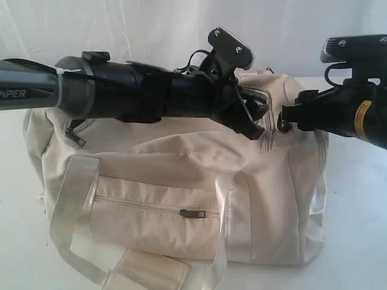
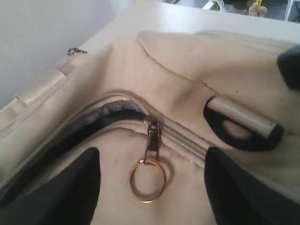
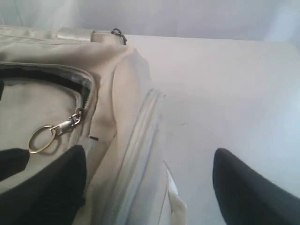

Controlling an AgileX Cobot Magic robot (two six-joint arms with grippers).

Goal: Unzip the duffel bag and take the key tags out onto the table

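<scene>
Cream fabric duffel bag [image 1: 181,175]: interior behind part-open zipper [image 2: 180,139] dark, unreadable. Jaws apart on both: left gripper [image 2: 151,161] straddles the bag's brass pull ring [image 2: 147,180]; right gripper [image 3: 150,161] over bag end.

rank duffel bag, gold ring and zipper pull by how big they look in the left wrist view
duffel bag, fills the view
gold ring
zipper pull, similar length, narrower

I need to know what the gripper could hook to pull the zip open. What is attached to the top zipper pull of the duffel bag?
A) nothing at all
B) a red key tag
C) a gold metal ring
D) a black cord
C: in the left wrist view a gold metal ring hangs from the zipper pull and lies on the cream fabric of the duffel bag.
</scene>
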